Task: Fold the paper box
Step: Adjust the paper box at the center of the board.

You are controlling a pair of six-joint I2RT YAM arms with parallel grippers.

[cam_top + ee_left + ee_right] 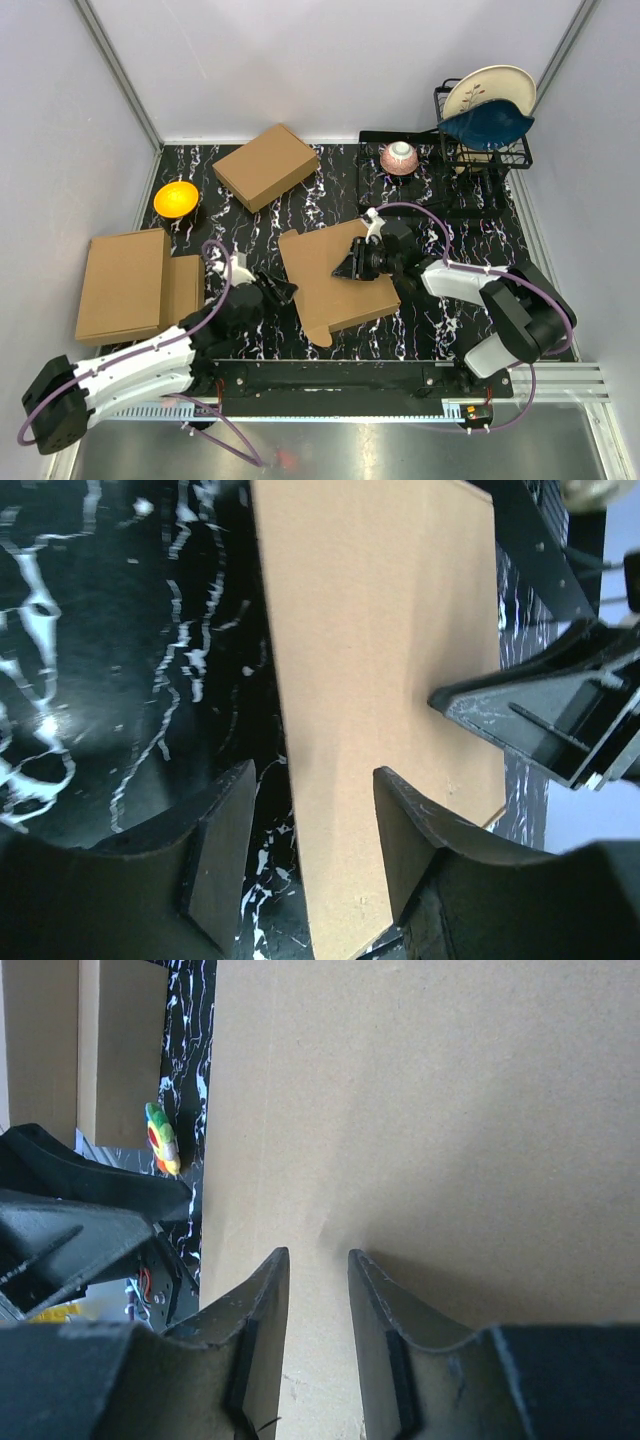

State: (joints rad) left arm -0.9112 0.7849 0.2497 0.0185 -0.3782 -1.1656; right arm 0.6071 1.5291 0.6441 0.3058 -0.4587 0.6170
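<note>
The partly folded brown die-cut cardboard paper box (322, 290) lies mid-tabletop (250, 215), toward the near edge. The left gripper (310, 780) straddles its edge, jaws apart. The right gripper (318, 1255) hovers above it, jaws narrowly apart. Uneven pinching could skew the box

No text, labels, brand marks, numbers or signs can be read in any view; the brown corrugated cardboard paper box (325, 295) shows only plain, unprinted surfaces.
</note>
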